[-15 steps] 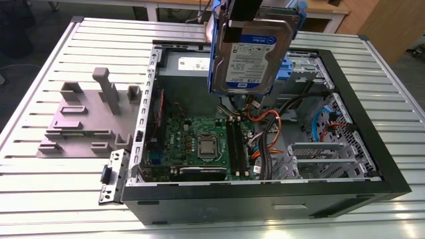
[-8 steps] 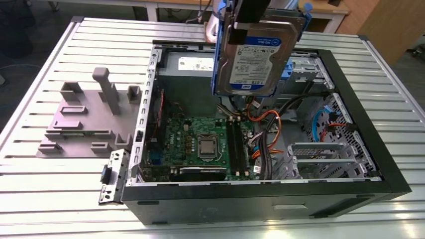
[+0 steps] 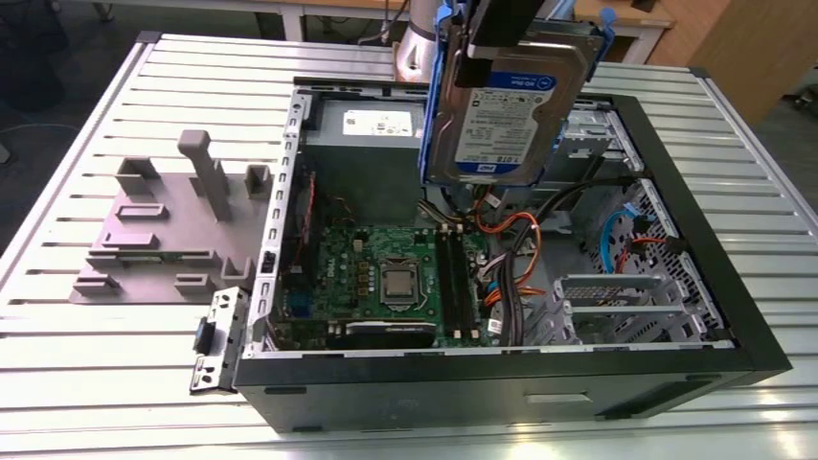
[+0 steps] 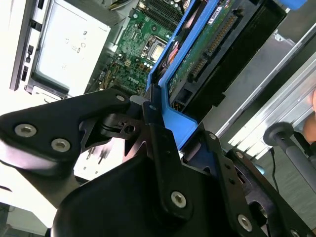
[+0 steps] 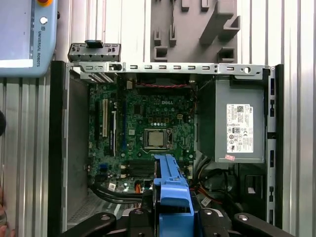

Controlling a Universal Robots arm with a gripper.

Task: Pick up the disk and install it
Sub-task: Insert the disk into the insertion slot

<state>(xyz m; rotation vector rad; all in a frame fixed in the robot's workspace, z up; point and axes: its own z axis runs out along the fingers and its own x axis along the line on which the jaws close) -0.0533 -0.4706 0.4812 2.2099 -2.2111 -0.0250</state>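
Over the table's (image 3: 77,364) case (image 3: 486,383), pincer (image 3: 509,40) holds disk (image 3: 499,120) upright.

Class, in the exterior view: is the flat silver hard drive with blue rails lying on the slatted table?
No, the gripper holds the silver hard drive upright above the open black computer case.

Bright, even light, probably from overhead. Exterior view: glare streaks on slatted table (image 3: 115,383) beside computer case (image 3: 511,388); case interior shaded. Second wrist view: table beside case blown white.
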